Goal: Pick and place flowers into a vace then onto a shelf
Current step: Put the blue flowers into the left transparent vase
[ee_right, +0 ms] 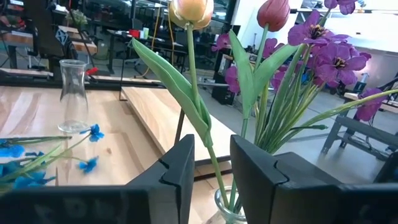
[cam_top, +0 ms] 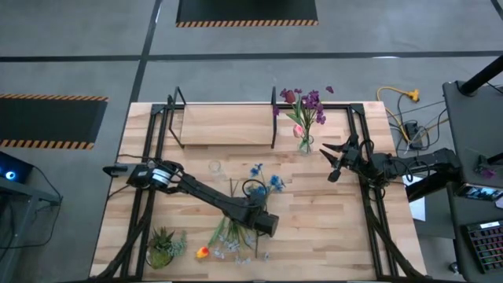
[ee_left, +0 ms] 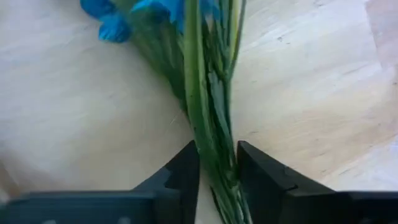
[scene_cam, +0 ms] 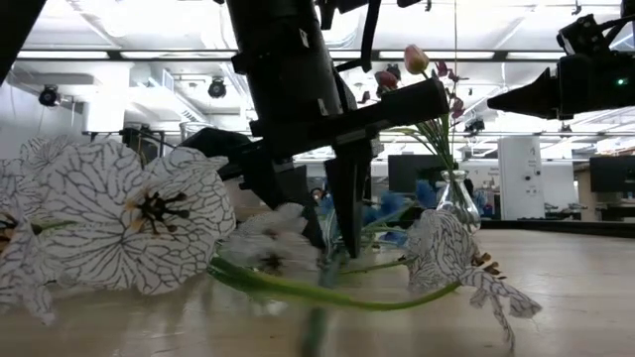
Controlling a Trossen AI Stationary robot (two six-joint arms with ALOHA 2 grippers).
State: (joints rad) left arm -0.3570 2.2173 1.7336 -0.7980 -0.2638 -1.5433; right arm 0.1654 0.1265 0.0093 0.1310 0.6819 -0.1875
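My left gripper [cam_top: 263, 224] [ee_left: 217, 168] stands over the table's middle near part, closing on the blue flowers [cam_top: 263, 185]; their blooms [ee_left: 118, 18] lie on the wood toward the far side. More loose flowers [cam_top: 228, 236], with white veined blooms [scene_cam: 129, 218], lie beside it. A glass vase [cam_top: 305, 143] at the shelf's right end holds purple and pink flowers [ee_right: 323, 56]. My right gripper [cam_top: 332, 161] [ee_right: 211, 171] hovers raised, right of that vase, open by a narrow gap and touching nothing. The shelf [cam_top: 228, 126] stands at the far edge. My left gripper is closing on the bundle of green stems [ee_left: 214, 146] of the blue flowers between its two fingers [ee_left: 183, 171], well away from the blooms. It comes from above, pointing down, with the fingers across the stems. The blooms and the stems near them rest on the table.
An empty glass vase [cam_top: 214, 167] stands in front of the shelf. A small spiky potted plant [cam_top: 161, 248] sits at the near left corner, an orange-yellow bloom [cam_top: 202, 252] next to it. Black frame rails [cam_top: 369, 196] run along both table sides.
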